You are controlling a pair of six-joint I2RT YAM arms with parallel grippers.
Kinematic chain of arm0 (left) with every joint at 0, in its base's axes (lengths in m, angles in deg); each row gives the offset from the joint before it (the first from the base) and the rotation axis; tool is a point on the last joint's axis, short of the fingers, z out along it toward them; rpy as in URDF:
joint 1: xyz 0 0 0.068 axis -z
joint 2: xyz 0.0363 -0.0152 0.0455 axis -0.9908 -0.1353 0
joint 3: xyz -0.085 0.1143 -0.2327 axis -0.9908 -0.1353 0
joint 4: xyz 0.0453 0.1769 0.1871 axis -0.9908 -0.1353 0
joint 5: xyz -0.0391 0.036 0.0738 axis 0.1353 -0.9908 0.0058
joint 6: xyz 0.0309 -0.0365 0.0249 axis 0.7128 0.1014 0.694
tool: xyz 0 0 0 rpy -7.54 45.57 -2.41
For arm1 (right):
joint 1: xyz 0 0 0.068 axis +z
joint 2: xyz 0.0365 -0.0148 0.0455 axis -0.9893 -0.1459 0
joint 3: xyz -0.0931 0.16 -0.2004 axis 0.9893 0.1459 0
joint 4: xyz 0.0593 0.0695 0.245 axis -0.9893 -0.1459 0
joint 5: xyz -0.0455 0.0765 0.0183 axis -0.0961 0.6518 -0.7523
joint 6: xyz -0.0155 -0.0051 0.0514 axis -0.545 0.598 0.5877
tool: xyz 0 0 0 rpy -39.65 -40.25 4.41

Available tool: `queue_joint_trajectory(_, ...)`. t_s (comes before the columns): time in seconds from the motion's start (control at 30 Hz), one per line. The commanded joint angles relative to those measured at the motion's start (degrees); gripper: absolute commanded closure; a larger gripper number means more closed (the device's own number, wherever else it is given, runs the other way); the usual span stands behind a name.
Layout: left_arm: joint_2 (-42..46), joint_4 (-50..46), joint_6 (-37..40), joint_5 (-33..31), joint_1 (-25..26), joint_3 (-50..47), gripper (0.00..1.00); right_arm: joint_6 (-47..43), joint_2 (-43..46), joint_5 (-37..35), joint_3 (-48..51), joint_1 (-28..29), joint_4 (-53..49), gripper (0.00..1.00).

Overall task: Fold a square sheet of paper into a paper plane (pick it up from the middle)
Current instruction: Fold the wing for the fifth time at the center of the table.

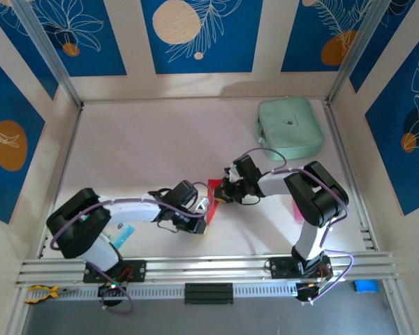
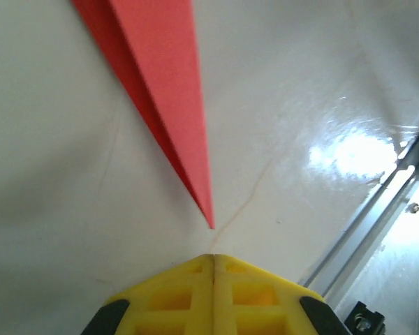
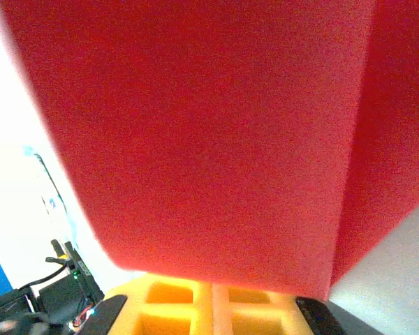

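While paper (image 1: 214, 189) lies folded to long point mid-table (image 1: 146, 139), toward near edge, between both grippers:
- Left gripper (image 2: 213, 266): jaws together, empty, just short of paper's tip.
- Right gripper (image 3: 211, 299): jaws together, front tucked under wide end; grip on paper unclear.
- Likely creasing step. Right should pin wide end. Left should press slowly along fold, avoid snagging tip.

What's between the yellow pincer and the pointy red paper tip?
Just bare white table, in the left wrist view; the shut left pincer sits short of the red paper tip.
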Motion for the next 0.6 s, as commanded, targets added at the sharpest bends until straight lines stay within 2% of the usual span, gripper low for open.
queue_joint_trajectory(0.0,4.08,-0.72,0.5,-2.76,-0.89,1.05,0.99,1.11,-1.64,-5.62,2.62,-0.84,-7.6,0.93)
queue_joint_trajectory(0.1,3.03,3.33,-0.96,-1.05,-2.71,2.35,0.97,1.22,-1.74,-5.4,2.57,-0.7,-7.25,0.94)
queue_joint_trajectory(0.27,-5.41,7.46,-2.12,2.09,-4.23,8.25,0.98,1.4,-1.95,-4.96,2.45,-0.65,-7.03,0.94)
queue_joint_trajectory(0.57,-13.21,8.78,-3.38,-3.08,-4.91,12.73,0.98,1.48,-1.96,-4.15,2.78,-0.66,-6.01,0.93)
